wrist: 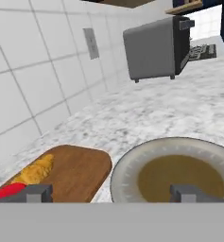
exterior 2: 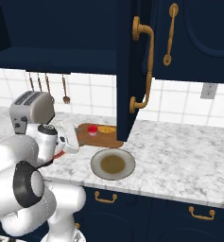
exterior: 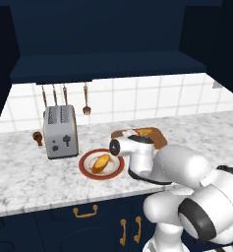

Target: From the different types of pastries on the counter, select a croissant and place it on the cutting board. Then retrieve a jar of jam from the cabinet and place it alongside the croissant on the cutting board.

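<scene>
Low beside the counter [exterior: 19,177], holds the gripper [wrist: 112,194] level, fingertips [wrist: 38,193] spread wide, gripping nothing. Looks from there across a grey plate [wrist: 123,177] with a brown middle, lying near the counter's front edge. Finds just beside that plate the board [exterior 2: 104,139], flat on the marble, carrying the croissant [exterior 2: 107,128] and the red-lidded jar [exterior 2: 92,130] close together toward its far side; cannot tell whether those two touch. Off to the arm's left, notes a red-rimmed plate [exterior: 83,162] bearing the paler, longer pastry [exterior: 102,163]. Behind that, meets a toaster [exterior: 60,130] standing upright, with a small brown piece [exterior: 38,138] just beside it, too small to name. Farther back, reaches the tiled wall [exterior: 152,96] with utensils [exterior: 64,96] hanging in a row. Overhead, takes in the cabinet [exterior: 103,66], with its door [exterior 2: 125,94] swung out toward the room and a gold handle [exterior 2: 144,71] on its face. From the hand, also picks out a boxy grey appliance [wrist: 156,47] far along the counter and an outlet [wrist: 90,42] on the tiles.
</scene>
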